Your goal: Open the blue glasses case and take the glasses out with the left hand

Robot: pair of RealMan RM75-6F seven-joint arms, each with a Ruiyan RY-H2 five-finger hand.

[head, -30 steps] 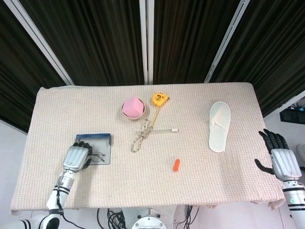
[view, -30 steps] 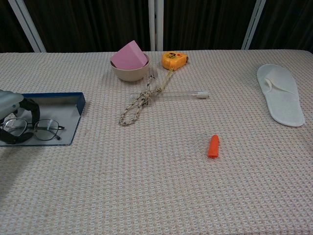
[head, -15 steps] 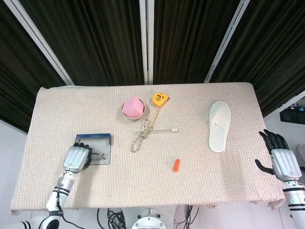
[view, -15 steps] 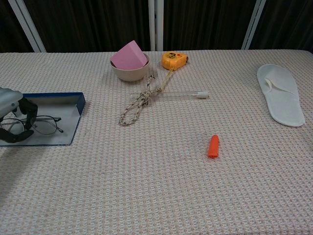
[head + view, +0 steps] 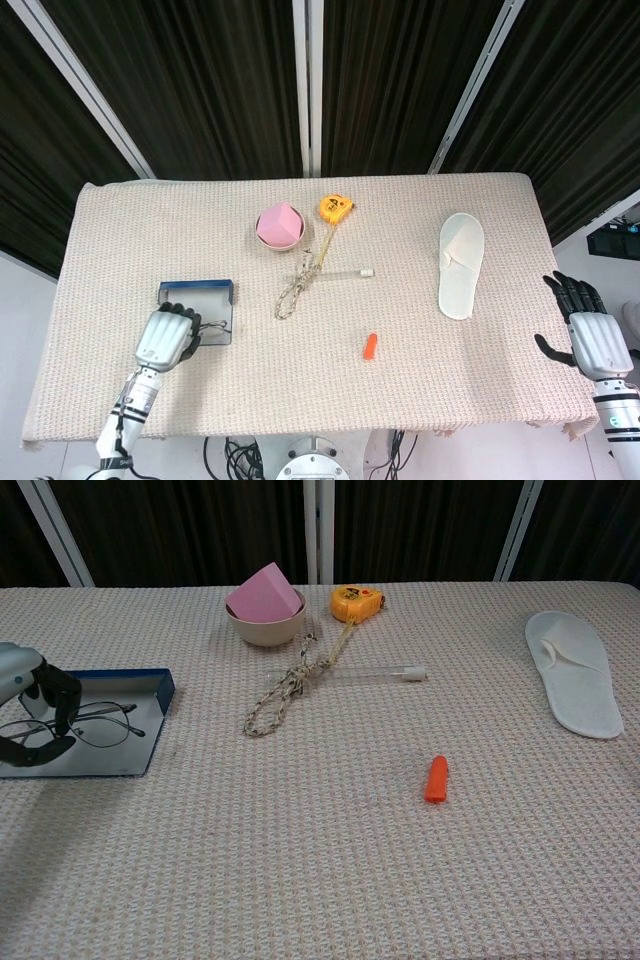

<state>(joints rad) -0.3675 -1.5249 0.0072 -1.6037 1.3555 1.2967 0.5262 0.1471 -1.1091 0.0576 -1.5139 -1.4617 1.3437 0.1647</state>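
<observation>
In the head view, the left hand (image 5: 167,338) is seen at the near edge of the opened blue glasses case (image 5: 197,300), fingers curled around the glasses (image 5: 207,324). The right hand (image 5: 592,335) is held off the table's edge, fingers apart and holding nothing.

In the chest view, the glasses (image 5: 85,723) are gripped by the left hand (image 5: 30,700) and raised above the case (image 5: 120,708).

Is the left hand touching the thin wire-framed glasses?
Touching: chest view shows the left hand gripping the wire-framed glasses at one lens.

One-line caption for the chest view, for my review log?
Left hand holds the glasses over the open blue case; right hand out of frame.
</observation>
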